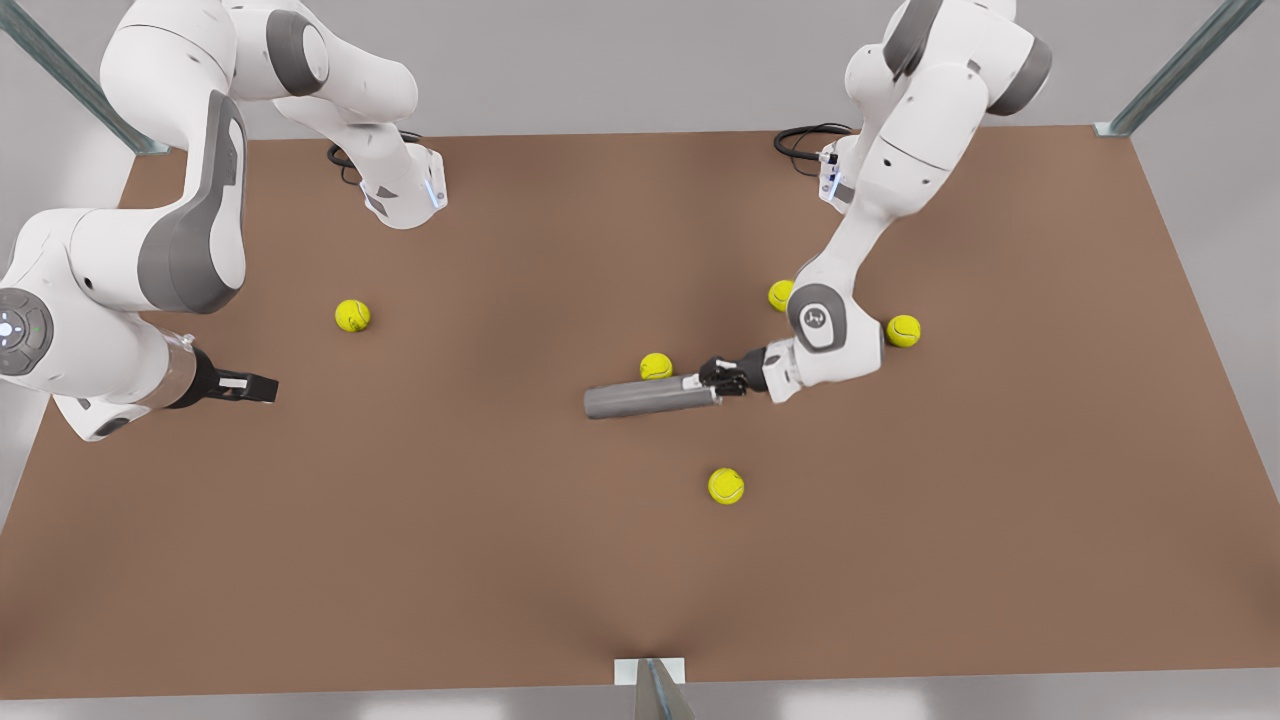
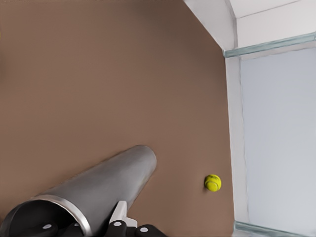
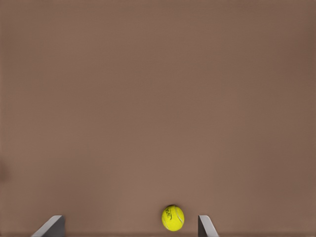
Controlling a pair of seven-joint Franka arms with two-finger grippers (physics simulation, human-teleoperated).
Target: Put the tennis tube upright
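The tennis tube [image 1: 645,398] is a grey cylinder lying roughly level near the middle of the brown table [image 1: 500,560]. Its shiny rimmed open end [image 2: 64,207] points to the front view's right. My left gripper [image 1: 712,385] is shut on the wall of that end, one finger [image 2: 120,213] outside and the other inside the mouth. The tube's body [image 2: 106,180] stretches away from the wrist. My right gripper [image 1: 247,386] hovers at the front view's left, far from the tube, and is open [image 3: 129,228].
Several yellow tennis balls lie loose on the table. One [image 1: 656,366] sits just behind the tube, one [image 1: 726,486] in front of it, and another [image 1: 352,315] lies ahead of the right gripper [image 3: 173,217]. Metal frame posts stand at the table's corners.
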